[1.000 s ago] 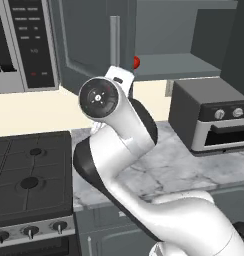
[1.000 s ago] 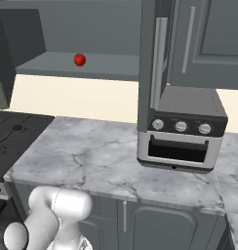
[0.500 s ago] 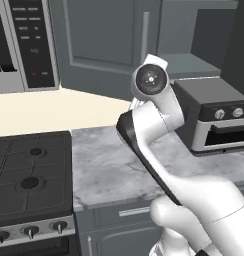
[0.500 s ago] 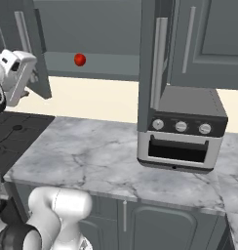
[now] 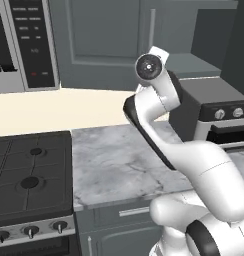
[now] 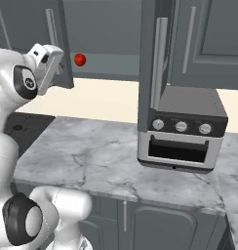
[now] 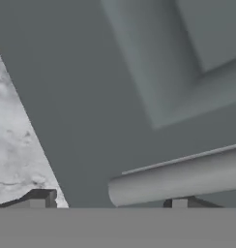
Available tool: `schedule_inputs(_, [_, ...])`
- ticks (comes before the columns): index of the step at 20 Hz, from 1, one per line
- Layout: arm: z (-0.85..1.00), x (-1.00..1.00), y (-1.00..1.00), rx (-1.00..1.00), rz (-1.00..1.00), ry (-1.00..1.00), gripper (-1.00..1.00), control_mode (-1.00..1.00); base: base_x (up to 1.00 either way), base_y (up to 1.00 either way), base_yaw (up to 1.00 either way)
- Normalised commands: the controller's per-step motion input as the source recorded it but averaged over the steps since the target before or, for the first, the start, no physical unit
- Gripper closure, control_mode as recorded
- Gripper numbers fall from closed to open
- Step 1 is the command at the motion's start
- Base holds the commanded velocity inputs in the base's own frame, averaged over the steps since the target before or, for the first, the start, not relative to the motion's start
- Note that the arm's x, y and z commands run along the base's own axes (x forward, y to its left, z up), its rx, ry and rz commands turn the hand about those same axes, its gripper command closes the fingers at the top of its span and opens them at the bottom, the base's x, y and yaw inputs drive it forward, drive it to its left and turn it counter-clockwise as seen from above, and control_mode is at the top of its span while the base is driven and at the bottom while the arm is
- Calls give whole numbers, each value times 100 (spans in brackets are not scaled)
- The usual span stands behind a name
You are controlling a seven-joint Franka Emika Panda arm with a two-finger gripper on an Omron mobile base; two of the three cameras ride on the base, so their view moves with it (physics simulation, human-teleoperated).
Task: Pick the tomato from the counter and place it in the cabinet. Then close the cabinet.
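The small glossy red-orange tomato (image 6: 80, 59) is seen resting on the grey inner shelf of the dark grey wall cabinet (image 6: 116, 62), toward the shelf's left part. The cabinet's left door (image 5: 101, 42) is seen swung partly outward, its long silver bar handle (image 7: 175, 178) lying just beside the robot's hand (image 7: 108, 201) in the hand view. The hand's two dark finger tips (image 7: 37, 197) are spread apart, one on each side of the near end of the handle, and nothing is gripped between them; whether they touch the door cannot be told. The right door (image 6: 155, 78) stands open, edge-on, above a silver-fronted toaster oven (image 6: 182, 134) on the light grey marble desk (image 6: 91, 156). A black stovetop (image 5: 29, 180) lies to the left of the desk
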Motion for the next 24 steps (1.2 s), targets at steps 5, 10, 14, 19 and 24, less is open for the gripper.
schedule_inputs(5, [-6, 100, -3, 0, -21, 8, -100, -100, 0, 0, 0])
schedule_inputs(10, [-2, 100, -12, 0, -20, 8, -100, -100, 0, 0, 0])
schedule_inputs(14, [-2, 100, -19, 1, -14, 5, -100, -100, 0, 0, 0])
schedule_inputs(19, [-18, 72, -22, 3, -9, 1, -100, -100, 0, 0, 0])
schedule_inputs(24, [-30, -85, -20, 11, -1, -6, -100, -100, 0, 0, 0])
